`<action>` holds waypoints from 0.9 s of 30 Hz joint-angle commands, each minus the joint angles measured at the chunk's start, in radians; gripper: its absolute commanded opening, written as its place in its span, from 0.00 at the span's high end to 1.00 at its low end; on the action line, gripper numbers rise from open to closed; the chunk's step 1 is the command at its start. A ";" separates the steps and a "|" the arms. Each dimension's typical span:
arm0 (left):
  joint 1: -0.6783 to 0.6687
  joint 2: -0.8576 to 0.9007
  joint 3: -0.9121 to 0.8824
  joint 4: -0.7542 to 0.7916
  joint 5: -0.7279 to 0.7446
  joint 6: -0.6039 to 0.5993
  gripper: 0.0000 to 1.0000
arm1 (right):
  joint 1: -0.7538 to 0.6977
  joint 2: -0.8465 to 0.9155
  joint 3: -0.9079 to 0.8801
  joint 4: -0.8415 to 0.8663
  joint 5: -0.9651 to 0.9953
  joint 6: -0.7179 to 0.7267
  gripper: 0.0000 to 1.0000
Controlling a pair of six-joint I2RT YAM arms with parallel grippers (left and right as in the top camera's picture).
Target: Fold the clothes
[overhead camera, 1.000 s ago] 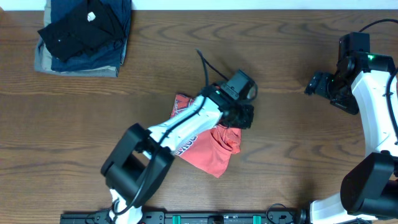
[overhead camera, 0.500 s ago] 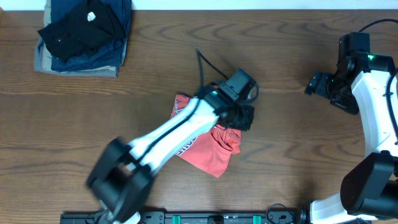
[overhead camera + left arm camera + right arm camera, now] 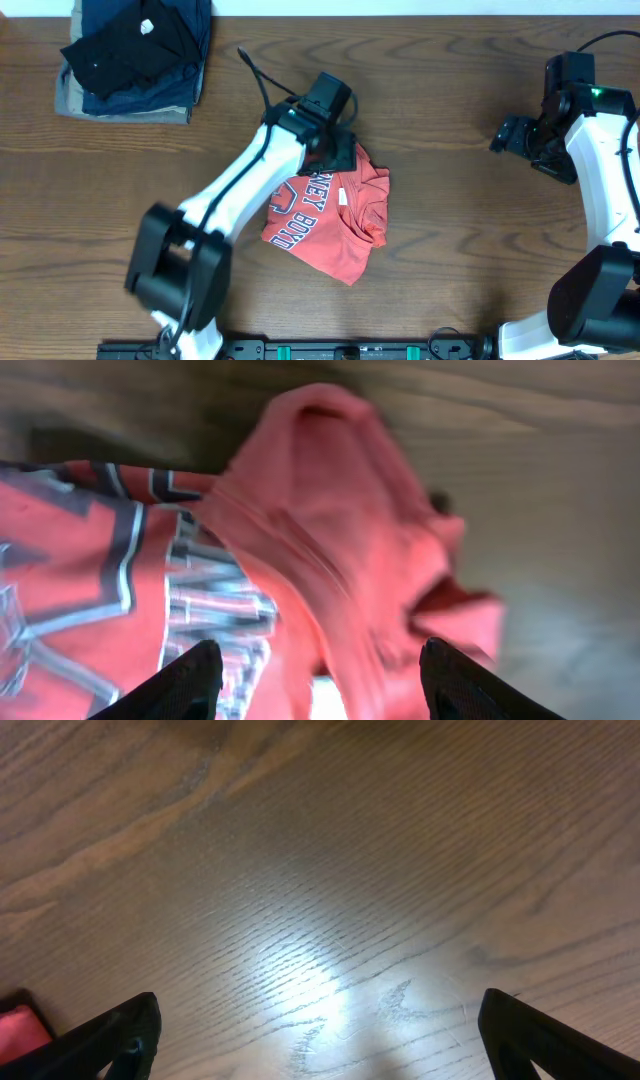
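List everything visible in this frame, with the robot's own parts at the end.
T-shirt: 1, orange-red with navy-and-white lettering, crumpled at the table's centre.
stack of folded garments: 1, black, navy and light grey-blue, far-left corner.
table: 1, brown wood grain, under everything.
rail: 1, black, along the overhead view's bottom edge.
left gripper: 1, black, open, over the T-shirt's top edge.
right gripper: 1, black, open, over bare table at the right.

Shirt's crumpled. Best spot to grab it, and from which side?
On the shirt, probably the bunched ridge along its right edge in the overhead view: it looks raised off the table, so a pinch from straight above can close on it. The flat lettered panel gives nothing to pinch.
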 commanded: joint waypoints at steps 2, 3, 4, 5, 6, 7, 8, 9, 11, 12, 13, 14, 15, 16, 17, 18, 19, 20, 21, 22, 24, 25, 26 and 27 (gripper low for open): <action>0.009 0.090 -0.006 0.036 0.096 -0.027 0.36 | -0.001 -0.008 0.009 0.000 -0.001 -0.009 0.01; 0.009 0.108 -0.006 0.041 0.098 -0.036 0.36 | -0.001 -0.008 0.009 0.000 -0.001 -0.009 0.01; 0.009 0.124 -0.006 0.048 0.109 -0.037 0.36 | -0.001 -0.008 0.009 0.000 -0.001 -0.009 0.01; 0.008 0.137 -0.006 0.054 0.126 -0.037 0.36 | -0.001 -0.008 0.009 0.000 -0.001 -0.009 0.01; 0.008 0.145 -0.006 0.060 0.140 -0.037 0.37 | -0.001 -0.008 0.009 0.000 -0.001 -0.009 0.01; 0.008 0.151 -0.006 0.071 0.154 -0.037 0.39 | -0.001 -0.008 0.009 0.000 -0.001 -0.009 0.01; 0.008 0.151 -0.006 0.077 0.161 -0.037 0.40 | -0.001 -0.008 0.009 0.000 -0.001 -0.009 0.01; 0.008 0.151 -0.006 0.089 0.166 -0.037 0.40 | -0.001 -0.008 0.009 0.000 -0.001 -0.009 0.01; 0.008 0.150 -0.006 0.105 0.168 -0.037 0.41 | -0.001 -0.008 0.009 0.000 -0.001 -0.009 0.01; 0.008 0.150 -0.006 0.111 0.168 -0.037 0.41 | -0.001 -0.008 0.009 0.000 -0.001 -0.009 0.01; 0.008 0.150 -0.006 0.115 0.168 -0.037 0.44 | -0.001 -0.008 0.009 0.000 -0.001 -0.009 0.01; 0.007 0.150 -0.006 0.118 0.168 -0.037 0.46 | -0.001 -0.008 0.009 0.000 -0.001 -0.009 0.01; 0.007 0.150 -0.006 0.122 0.169 -0.037 0.49 | -0.001 -0.008 0.009 0.000 -0.001 -0.009 0.01; 0.007 0.150 -0.006 0.126 0.177 -0.037 0.51 | -0.001 -0.008 0.009 0.000 -0.001 -0.009 0.01; 0.007 0.150 -0.004 0.128 0.192 -0.037 0.55 | -0.001 -0.008 0.009 0.000 -0.001 -0.009 0.01; 0.007 0.150 -0.002 0.130 0.205 -0.037 0.59 | -0.001 -0.008 0.009 0.000 -0.001 -0.009 0.01; 0.005 0.150 0.001 0.134 0.220 -0.035 0.61 | -0.001 -0.008 0.009 0.000 -0.001 -0.009 0.01; 0.002 0.148 0.004 0.134 0.224 -0.032 0.62 | -0.001 -0.008 0.009 0.000 -0.001 -0.009 0.01; -0.004 0.148 0.005 0.134 0.224 -0.030 0.63 | -0.001 -0.008 0.009 0.000 -0.001 -0.009 0.01; -0.012 0.148 0.005 0.134 0.223 -0.026 0.63 | -0.001 -0.008 0.009 0.000 -0.001 -0.009 0.01; -0.029 0.148 0.005 0.134 0.219 -0.026 0.67 | -0.001 -0.008 0.009 0.000 -0.001 -0.009 0.01; -0.041 0.148 0.005 0.134 0.215 -0.025 0.71 | -0.001 -0.008 0.009 0.000 -0.001 -0.009 0.01; -0.050 0.148 0.005 0.138 0.214 -0.025 0.74 | -0.001 -0.008 0.009 0.000 -0.001 -0.009 0.01; -0.062 0.148 0.005 0.144 0.211 -0.025 0.78 | -0.001 -0.008 0.009 0.000 -0.001 -0.009 0.01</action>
